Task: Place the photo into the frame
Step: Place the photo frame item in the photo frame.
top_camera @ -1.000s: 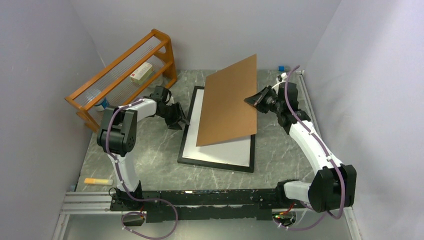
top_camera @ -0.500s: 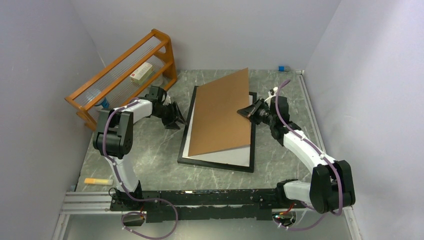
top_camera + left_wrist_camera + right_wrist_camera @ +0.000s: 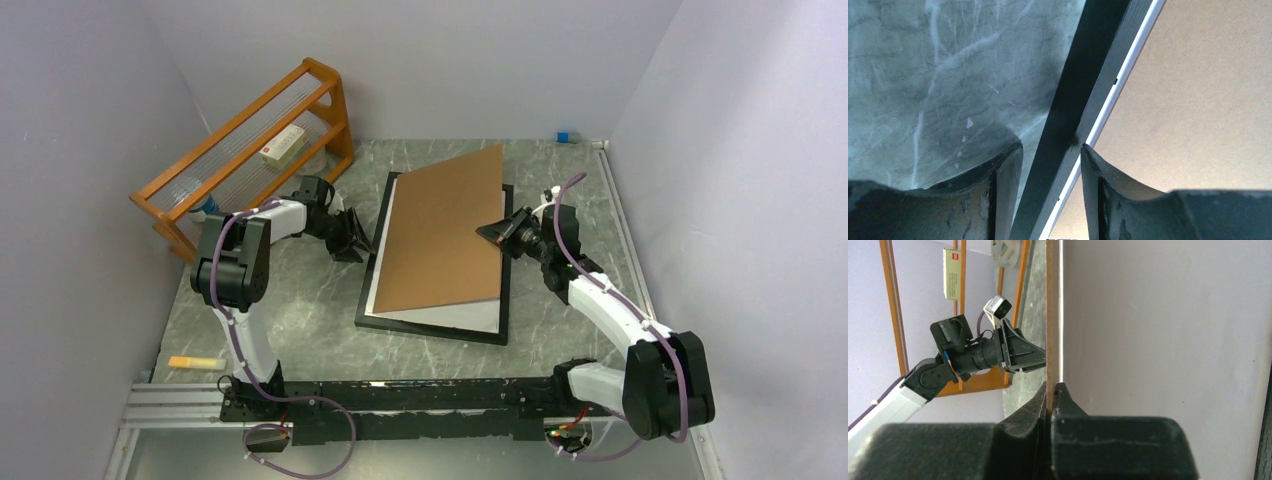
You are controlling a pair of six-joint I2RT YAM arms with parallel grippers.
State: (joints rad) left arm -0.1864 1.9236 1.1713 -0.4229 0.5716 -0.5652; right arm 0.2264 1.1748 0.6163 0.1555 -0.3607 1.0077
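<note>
The black-bordered frame (image 3: 430, 331) lies flat on the table with a white sheet (image 3: 450, 315) inside it; I cannot tell whether this sheet is the photo's back. A brown backing board (image 3: 440, 230) slants over the frame, its left edge down near the frame's left border. My right gripper (image 3: 497, 230) is shut on the board's right edge (image 3: 1052, 315), pinching it between both fingers (image 3: 1052, 386). My left gripper (image 3: 365, 243) is open at the frame's left side. Its fingers straddle the black border (image 3: 1078, 95), with table showing beside the left one.
An orange wooden rack (image 3: 250, 140) stands at the back left with a small white box (image 3: 283, 147) on it and a bottle (image 3: 205, 208) beneath. A small orange object (image 3: 195, 362) lies near the front left. A small blue item (image 3: 564, 136) sits at the back wall.
The right gripper has come down and leftward with the backing board, which now slants much lower over the frame. The left gripper has stayed at the frame's left border.
</note>
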